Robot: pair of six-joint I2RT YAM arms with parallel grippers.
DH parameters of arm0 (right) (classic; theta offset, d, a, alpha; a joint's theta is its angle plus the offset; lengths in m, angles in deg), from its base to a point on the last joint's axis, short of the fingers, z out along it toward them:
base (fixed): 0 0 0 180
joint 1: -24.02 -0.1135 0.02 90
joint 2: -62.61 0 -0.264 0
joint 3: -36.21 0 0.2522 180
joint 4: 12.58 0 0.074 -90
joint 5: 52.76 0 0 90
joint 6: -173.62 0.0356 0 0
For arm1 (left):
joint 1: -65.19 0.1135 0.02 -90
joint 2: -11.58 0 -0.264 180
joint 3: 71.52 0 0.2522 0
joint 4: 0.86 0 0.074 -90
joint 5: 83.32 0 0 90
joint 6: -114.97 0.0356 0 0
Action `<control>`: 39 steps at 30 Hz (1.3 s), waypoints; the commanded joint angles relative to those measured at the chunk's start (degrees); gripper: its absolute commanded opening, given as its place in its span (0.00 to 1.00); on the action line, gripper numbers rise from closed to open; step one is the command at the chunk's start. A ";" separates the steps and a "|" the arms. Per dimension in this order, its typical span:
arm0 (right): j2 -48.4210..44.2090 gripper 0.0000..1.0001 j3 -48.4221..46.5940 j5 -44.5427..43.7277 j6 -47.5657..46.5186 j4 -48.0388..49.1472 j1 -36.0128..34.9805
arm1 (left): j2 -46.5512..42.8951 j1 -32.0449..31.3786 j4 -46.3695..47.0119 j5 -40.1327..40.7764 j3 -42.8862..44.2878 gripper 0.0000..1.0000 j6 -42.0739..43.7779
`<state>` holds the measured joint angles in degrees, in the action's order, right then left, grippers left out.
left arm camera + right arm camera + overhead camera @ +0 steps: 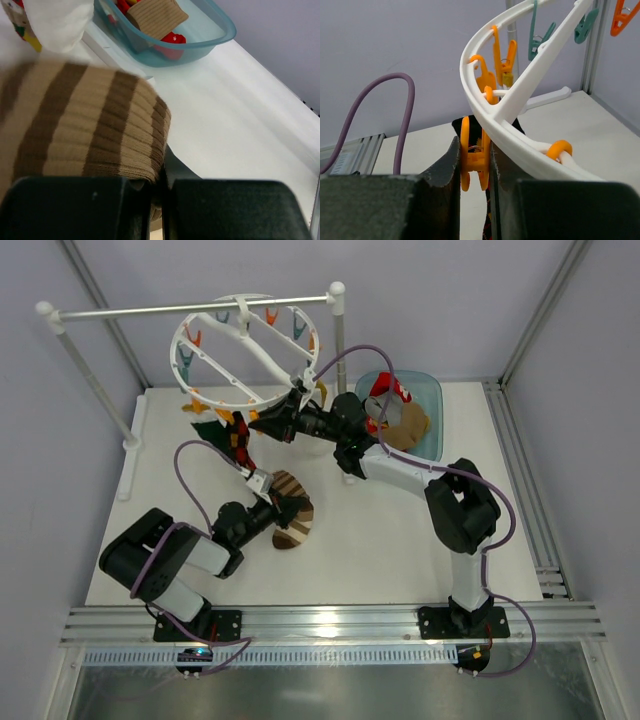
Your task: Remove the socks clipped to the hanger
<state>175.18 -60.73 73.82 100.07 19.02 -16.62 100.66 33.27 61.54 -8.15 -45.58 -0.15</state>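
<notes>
White plastic, the round hanger [535,74] hangs tilted from a rail [190,308], and a teal tub [425,385] of socks sits to its right. In front of the hanger, the striped sock [85,120] lies pinched in the closed left gripper [157,205]. At the hanger's lower rim the right gripper [474,172] squeezes an orange clip [474,160], with the argyle sock [240,443] just beneath.

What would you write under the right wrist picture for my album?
The right arm's jaws pinch an orange clip on the white hanger, a dark sock dangling below.
</notes>
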 commanded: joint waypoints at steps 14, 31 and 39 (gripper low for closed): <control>-2.62 0.81 2.75 -4.05 -2.56 3.50 -0.58 | 1.10 -0.16 12.35 2.25 -0.14 0.00 1.13; -33.45 1.00 37.02 -35.15 -13.37 -1.16 0.82 | -3.30 -17.28 -12.06 21.59 12.93 0.00 15.62; -53.49 1.00 55.99 -51.30 -4.14 2.27 14.80 | 6.18 -18.88 -30.35 20.36 39.29 0.00 22.64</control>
<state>126.51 -9.21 32.90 93.53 18.28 -3.22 103.89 14.43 38.81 10.58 -13.14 16.76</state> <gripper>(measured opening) 0.996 0.019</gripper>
